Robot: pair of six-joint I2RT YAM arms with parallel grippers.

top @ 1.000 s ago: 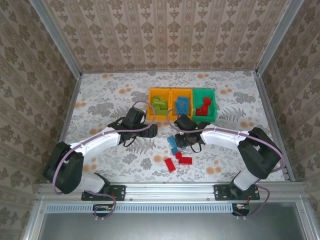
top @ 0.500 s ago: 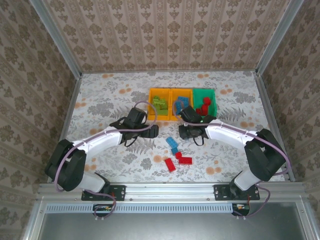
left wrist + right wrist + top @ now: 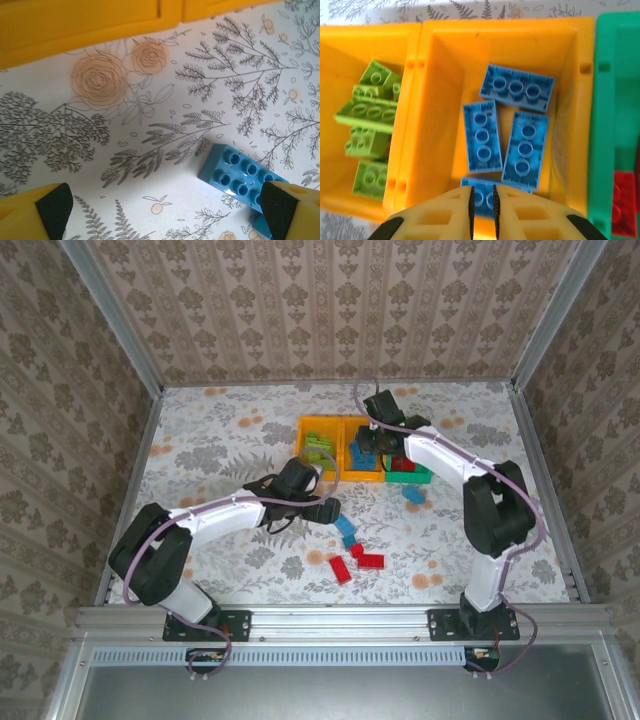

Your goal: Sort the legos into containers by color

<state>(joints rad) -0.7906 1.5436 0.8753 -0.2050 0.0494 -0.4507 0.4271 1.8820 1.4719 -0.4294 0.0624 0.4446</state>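
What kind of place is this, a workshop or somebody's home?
Probably a robot test booth, not a home: wallpapered panels in metal framing enclose a floral-covered table, with two robot arms bolted to a rail at its near edge.

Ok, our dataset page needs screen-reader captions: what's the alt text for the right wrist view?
The right gripper, slightly open, hovers over an orange-yellow bin of blue bricks. At picture left a matching bin holds lime green bricks; at picture right, a green bin shows a red brick.
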